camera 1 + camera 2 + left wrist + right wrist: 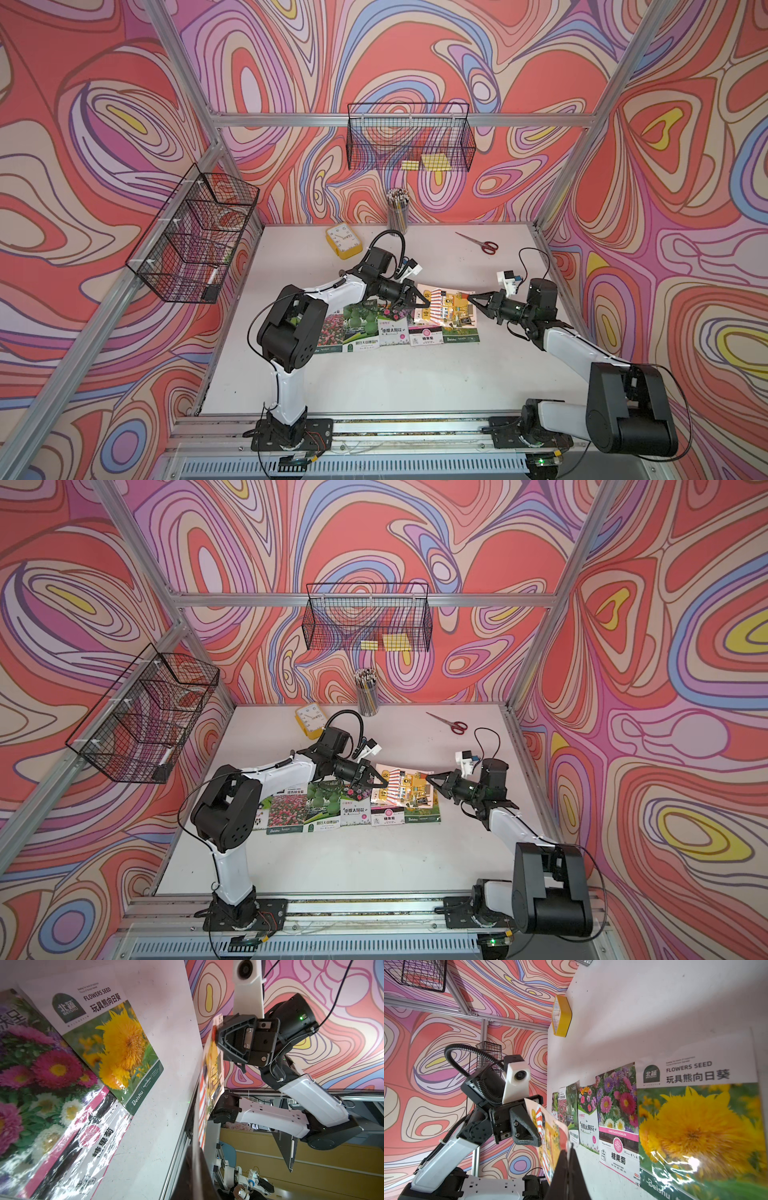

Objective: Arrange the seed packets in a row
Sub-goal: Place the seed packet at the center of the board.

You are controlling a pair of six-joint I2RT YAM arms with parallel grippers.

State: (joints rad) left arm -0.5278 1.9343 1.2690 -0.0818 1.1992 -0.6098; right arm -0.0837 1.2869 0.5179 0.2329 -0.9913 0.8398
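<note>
Shop-picture packet (449, 305) hanging over the row's right end, my left gripper (424, 304) pinching one edge tight, my right gripper (471, 297) clamping the opposite edge, other seed packets (388, 330) lying side by side on the table (374, 386).

The left arm (291, 324) hides the left end of the packet row (390, 328) in a top view, and the shop packet (446, 305) covers the tops of two packets. In the right wrist view the sunflower packet (699, 1132) runs off the frame edge; the farthest packets (561, 1101) are too small to read.
</note>
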